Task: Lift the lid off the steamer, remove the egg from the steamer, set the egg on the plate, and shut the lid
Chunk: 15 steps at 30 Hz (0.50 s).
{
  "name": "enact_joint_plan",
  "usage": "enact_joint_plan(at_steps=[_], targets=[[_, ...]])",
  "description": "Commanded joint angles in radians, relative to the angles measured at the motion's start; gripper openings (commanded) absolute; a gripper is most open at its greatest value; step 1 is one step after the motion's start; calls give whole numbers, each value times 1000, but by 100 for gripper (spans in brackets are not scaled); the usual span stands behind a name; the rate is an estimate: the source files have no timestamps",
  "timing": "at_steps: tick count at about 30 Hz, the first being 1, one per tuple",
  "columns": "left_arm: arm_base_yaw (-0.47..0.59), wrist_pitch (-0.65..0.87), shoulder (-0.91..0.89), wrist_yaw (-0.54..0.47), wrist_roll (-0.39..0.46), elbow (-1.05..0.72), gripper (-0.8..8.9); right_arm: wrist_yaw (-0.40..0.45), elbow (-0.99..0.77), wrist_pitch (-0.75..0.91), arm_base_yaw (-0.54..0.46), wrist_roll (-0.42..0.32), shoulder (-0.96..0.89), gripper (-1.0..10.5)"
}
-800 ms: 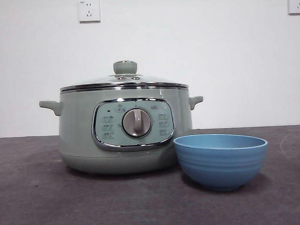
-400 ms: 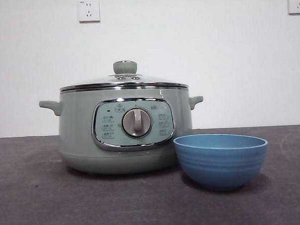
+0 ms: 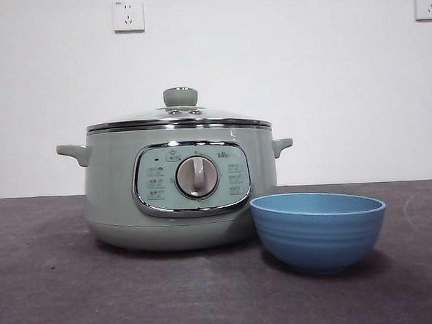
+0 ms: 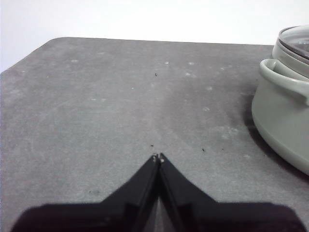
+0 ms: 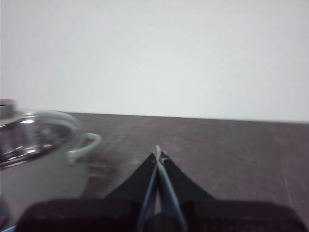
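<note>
The lid sits closed on the steamer, which stands on the desk with the plate just beside its front right. The left end effector and right end effector both have their jaws together, well apart from the pot. Step in hand: lift the lid. Open the jaws, centre on the knob, clamp, then raise it vertically

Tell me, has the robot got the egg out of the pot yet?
Not yet. The lid sits closed on the steamer, and the blue bowl beside it shows no egg from this level. Nothing is in hand: the left gripper and right gripper are shut, apart from the pot. Every step is left.
</note>
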Motion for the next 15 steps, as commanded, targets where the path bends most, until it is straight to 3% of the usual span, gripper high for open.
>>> enact_joint_plan(at_steps=[1, 15], targets=[[5, 5, -3, 1, -3, -14, -3, 29, -85, 50, 1, 119, -29, 2], [5, 5, -3, 1, -3, -14, -3, 37, -119, -171, 3, 99, -29, 2]])
